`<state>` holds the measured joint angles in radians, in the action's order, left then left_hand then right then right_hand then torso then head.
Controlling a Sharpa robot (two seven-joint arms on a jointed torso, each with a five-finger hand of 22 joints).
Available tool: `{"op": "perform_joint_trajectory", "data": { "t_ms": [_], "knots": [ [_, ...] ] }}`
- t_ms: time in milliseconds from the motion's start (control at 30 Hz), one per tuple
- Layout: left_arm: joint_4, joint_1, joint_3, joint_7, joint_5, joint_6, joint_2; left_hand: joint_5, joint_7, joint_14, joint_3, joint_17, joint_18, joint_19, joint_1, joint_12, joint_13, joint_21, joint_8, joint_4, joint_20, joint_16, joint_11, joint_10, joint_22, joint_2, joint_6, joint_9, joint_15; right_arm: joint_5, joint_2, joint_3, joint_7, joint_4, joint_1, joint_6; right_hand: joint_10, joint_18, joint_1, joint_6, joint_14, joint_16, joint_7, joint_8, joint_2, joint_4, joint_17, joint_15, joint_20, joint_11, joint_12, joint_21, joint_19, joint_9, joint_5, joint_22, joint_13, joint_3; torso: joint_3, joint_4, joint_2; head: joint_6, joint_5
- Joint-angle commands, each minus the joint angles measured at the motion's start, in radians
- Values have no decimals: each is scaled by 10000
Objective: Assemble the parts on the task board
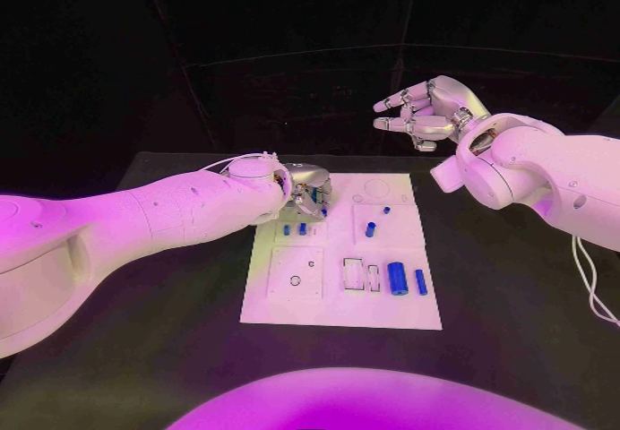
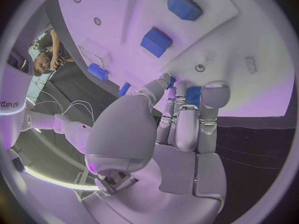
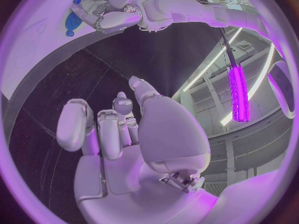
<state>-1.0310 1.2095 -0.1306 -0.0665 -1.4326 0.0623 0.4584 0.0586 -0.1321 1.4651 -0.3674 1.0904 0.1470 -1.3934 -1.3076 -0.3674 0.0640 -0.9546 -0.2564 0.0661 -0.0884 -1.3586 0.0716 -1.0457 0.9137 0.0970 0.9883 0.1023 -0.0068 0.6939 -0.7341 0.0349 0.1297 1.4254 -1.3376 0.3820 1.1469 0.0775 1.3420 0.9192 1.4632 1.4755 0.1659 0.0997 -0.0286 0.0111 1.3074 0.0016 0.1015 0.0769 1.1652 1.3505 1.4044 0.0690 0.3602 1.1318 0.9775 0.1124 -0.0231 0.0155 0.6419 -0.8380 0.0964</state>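
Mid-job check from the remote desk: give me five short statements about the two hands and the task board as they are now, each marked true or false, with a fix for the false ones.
1. The left hand is down on the task board. True.
2. The right hand holds a blue part. False: it is raised beyond the board's far edge, fingers curled, with nothing in them.
3. A large blue cylinder lies near the board's right edge. True.
4. The board lies on a white table. False: the table is black.
5. The left hand's fingers have a small blue part at their tips. True.
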Motion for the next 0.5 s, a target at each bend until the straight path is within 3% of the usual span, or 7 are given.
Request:
{"op": "perform_joint_trajectory", "data": {
  "t_ms": [33, 500],
  "knots": [
    [-17, -19, -14, -31, -88, -226, -26, -28, -20, 204, -49, 0, -104, -82, 34, 64, 0, -65, 42, 10, 19, 38, 11, -62, 44, -90, 73, -21, -63, 17, 10, -7, 67, 1, -21, -64, -50, 90, -85, -74, 673, -38, 24, -60, 14, 6, 1169, -31, -7, 14, 13, -43, -82, -14, 30, 10, 9, 54, -5, -5, -7, -19, 2],
    [11, -21, -16, 80, -87, -508, -67, -25, -43, 199, -79, -70, -126, -102, 38, 322, -5, -133, 246, 7, 12, 42, 43, -33, 137, -35, 19, -117, -42, 17, 22, -7, 67, 7, -21, -70, -58, 91, -82, -74, 672, -40, 24, -59, 15, 7, 1167, -30, -6, 14, 8, -47, -85, -14, 32, 3, -3, 59, -4, 0, -6, -35, -11]
  ]
}}
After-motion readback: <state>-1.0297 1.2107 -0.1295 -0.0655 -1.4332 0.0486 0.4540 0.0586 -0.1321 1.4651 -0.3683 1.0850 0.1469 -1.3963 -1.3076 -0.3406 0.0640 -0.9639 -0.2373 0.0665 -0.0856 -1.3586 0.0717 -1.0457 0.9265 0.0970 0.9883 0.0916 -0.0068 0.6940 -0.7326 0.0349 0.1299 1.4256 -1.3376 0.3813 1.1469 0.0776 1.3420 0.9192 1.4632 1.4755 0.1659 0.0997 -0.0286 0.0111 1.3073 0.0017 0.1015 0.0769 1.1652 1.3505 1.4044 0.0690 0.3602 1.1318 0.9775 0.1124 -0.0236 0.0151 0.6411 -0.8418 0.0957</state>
